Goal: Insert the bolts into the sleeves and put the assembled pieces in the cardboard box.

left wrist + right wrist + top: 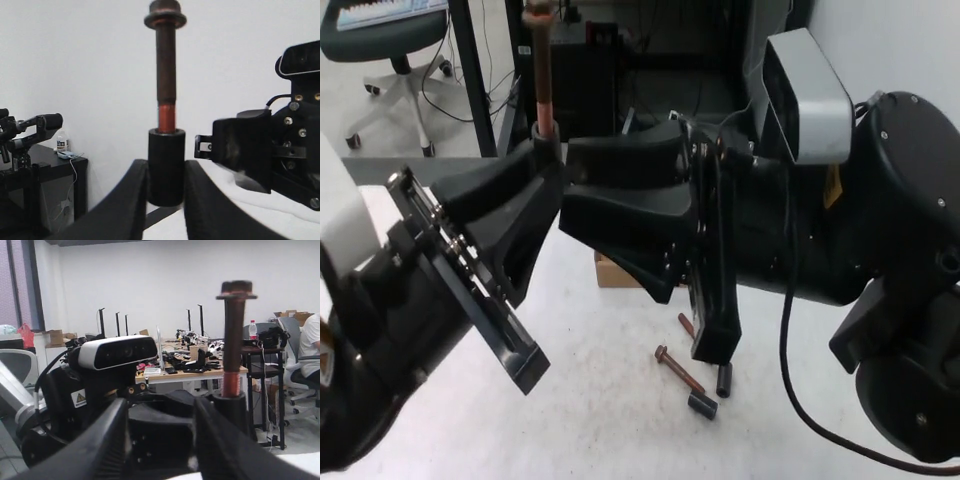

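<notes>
My left gripper is shut on a black sleeve, held upright high above the table. A long rusty bolt stands in the sleeve with most of its shank sticking up. In the high view the bolt rises from the sleeve between the left gripper's fingers. My right gripper is open just beside the sleeve, holding nothing. In the right wrist view the bolt and sleeve stand off to one side of the right gripper.
On the white table below lie a loose bolt, a second bolt partly hidden by the right arm, and two black sleeves. The cardboard box shows partly behind the right gripper.
</notes>
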`<control>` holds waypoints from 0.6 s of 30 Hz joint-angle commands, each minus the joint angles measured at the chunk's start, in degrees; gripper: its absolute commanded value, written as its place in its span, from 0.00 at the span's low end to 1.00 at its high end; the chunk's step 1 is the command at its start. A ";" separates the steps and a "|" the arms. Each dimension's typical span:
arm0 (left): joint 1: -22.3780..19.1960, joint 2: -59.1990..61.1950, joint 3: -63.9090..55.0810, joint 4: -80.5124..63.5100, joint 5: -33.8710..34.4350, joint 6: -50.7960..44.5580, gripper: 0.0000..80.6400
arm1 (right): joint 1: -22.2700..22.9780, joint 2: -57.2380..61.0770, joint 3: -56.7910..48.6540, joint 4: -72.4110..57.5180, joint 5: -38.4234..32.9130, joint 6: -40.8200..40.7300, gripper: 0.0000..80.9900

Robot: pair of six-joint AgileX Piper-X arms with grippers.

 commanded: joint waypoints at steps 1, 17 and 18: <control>0.09 -0.15 -0.56 -1.29 -0.49 -0.56 0.00 | -0.03 -0.02 0.00 -0.21 -0.39 0.86 0.51; 0.09 -0.15 -3.20 15.05 -0.49 -0.23 0.00 | -3.69 -0.02 0.00 -0.99 4.32 0.97 0.00; 0.09 -0.15 -4.56 19.37 -0.49 0.87 0.00 | -4.50 -0.02 0.00 -1.78 4.32 2.02 0.01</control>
